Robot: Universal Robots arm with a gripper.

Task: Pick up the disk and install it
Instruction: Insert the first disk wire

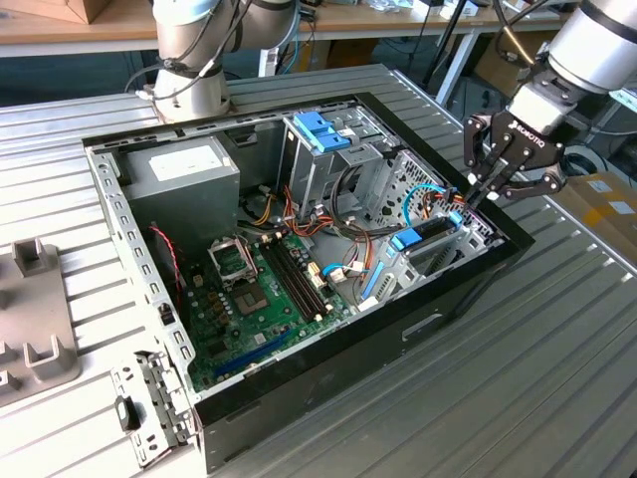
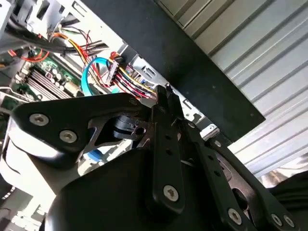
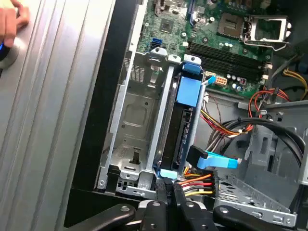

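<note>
Hand pinches power plug at end of light-blue-framed dark disk in its bay.

Ribbed grey metal tabletop underfoot of everything, running in long grooves across the exterior view and also seen in both wrist views. Behind it, wooden workbenches on pale legs, with loose cables draped over the far edge. Lit evenly from above, with soft glare on the ribs; a yellowish cardboard box at the exterior view's right.
</note>
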